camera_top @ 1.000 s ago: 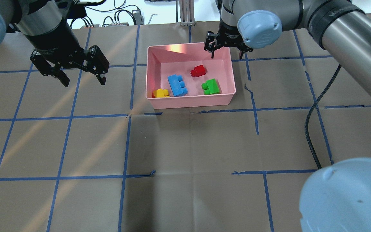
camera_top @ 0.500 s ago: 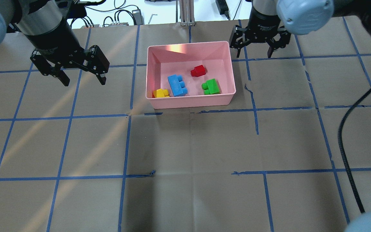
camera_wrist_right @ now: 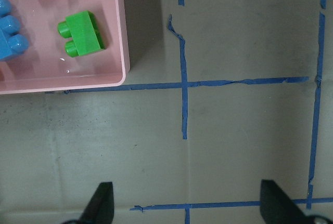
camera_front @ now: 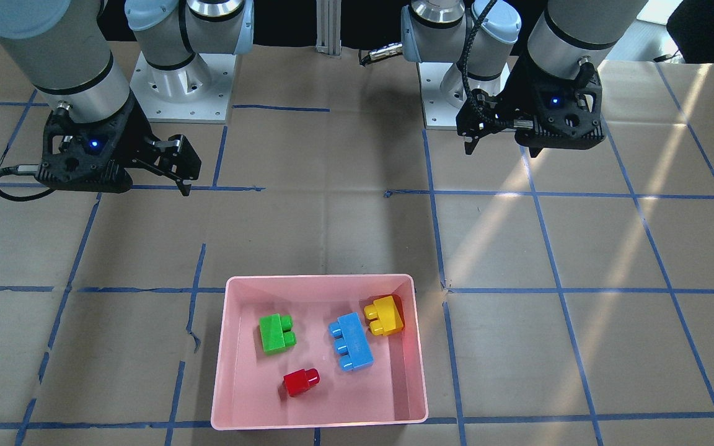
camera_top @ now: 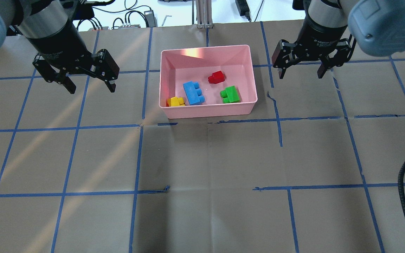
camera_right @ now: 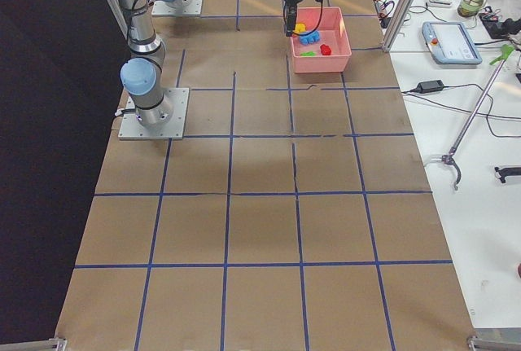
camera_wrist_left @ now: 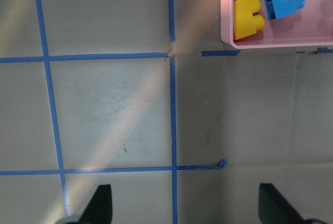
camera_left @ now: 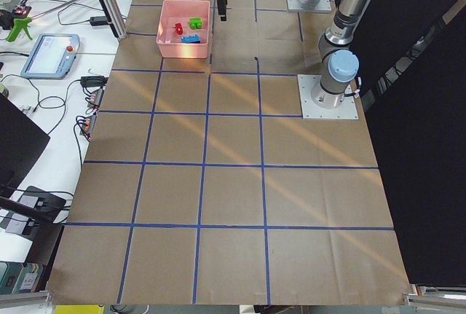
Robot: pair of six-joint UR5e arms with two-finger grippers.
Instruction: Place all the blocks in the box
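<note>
Overhead exterior — blocks [camera_top: 193, 92] in box [camera_top: 206, 109]; left claw [camera_top: 91, 89], right claw [camera_top: 301, 75] wide; tape grid [camera_top: 137, 158] around.

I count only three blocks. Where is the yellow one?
In the overhead view, the yellow block lies in the box's near-left corner, just left of the blue block.

We find the shallow rectangular pink plastic box [camera_top: 206, 109] smooth and glossy, with a bright glare on one inner wall. The green two-stud plastic block [camera_top: 230, 94], red one-stud block [camera_top: 217, 77], blue three-stud block [camera_top: 193, 92] and yellow two-stud block [camera_top: 177, 102] are smooth, with a light sheen. The brown paper table cover [camera_top: 209, 158] is matt and creased. Its blue tape lines [camera_top: 65, 193] are matt and ragged in places.
</note>
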